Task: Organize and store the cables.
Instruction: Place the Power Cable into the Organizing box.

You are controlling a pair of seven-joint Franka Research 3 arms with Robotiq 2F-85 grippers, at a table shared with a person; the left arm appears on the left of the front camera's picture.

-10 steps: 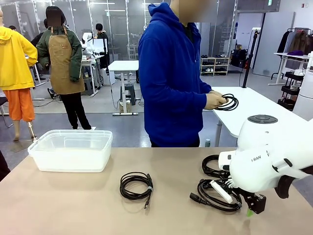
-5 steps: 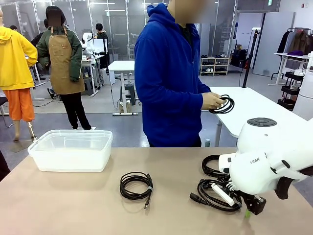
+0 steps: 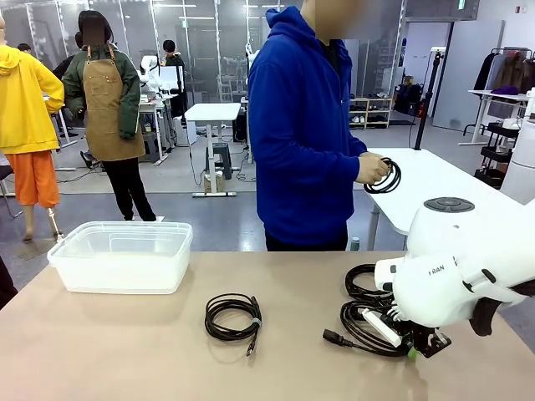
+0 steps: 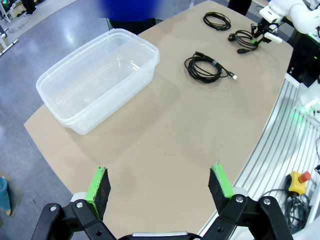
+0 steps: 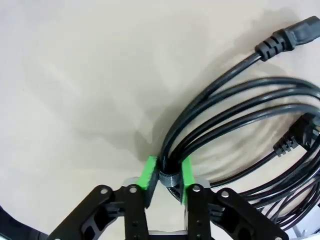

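Three coiled black cables lie on the tan table (image 3: 125, 351): one in the middle (image 3: 232, 316), one at the right (image 3: 368, 327) and one just behind it (image 3: 362, 282). My right gripper (image 3: 415, 349) is shut on the right coil; in the right wrist view its green pads (image 5: 148, 172) pinch the strapped bundle (image 5: 235, 115) low over the table. In the left wrist view my left gripper (image 4: 159, 182) hangs open and empty high above the table's left end. The person across the table holds a fourth coil (image 3: 386, 177) in both hands.
A clear plastic bin (image 3: 123, 271) stands at the table's far left, also in the left gripper's view (image 4: 150, 50). A white table (image 3: 435, 180) sits behind the person. The tabletop between bin and coils is bare.
My right gripper has come down a little and closed on the right coil. The person has stepped slightly to the right, still holding the coil. The left arm has not moved.
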